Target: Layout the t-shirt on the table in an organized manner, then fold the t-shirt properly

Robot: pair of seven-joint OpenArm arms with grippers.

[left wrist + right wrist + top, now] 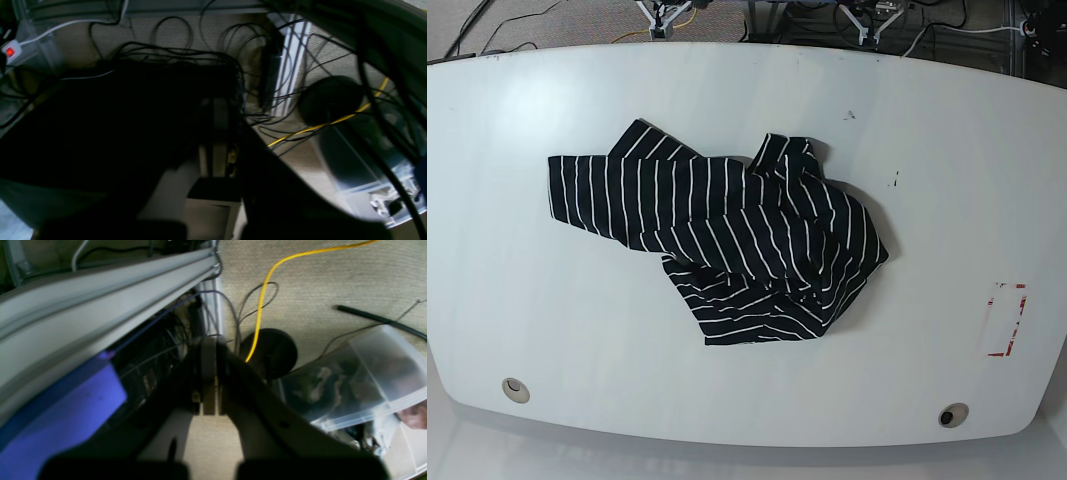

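The t-shirt (737,240), black with thin white stripes, lies crumpled in a bunched heap at the middle of the white table (547,320). One sleeve or end stretches out to the left. Neither wrist view shows the shirt or the tabletop. My left gripper (215,101) hangs over the floor beyond the table, its fingers pressed together with nothing between them. My right gripper (209,340) is likewise shut and empty above the carpet. Both arms sit back past the far table edge, well clear of the shirt.
A red rectangular marking (1007,320) sits at the table's right. Two round holes (515,389) (948,414) lie along the near edge. Cables (186,53), a yellow cord (263,296) and a clear plastic bin (360,373) lie on the floor.
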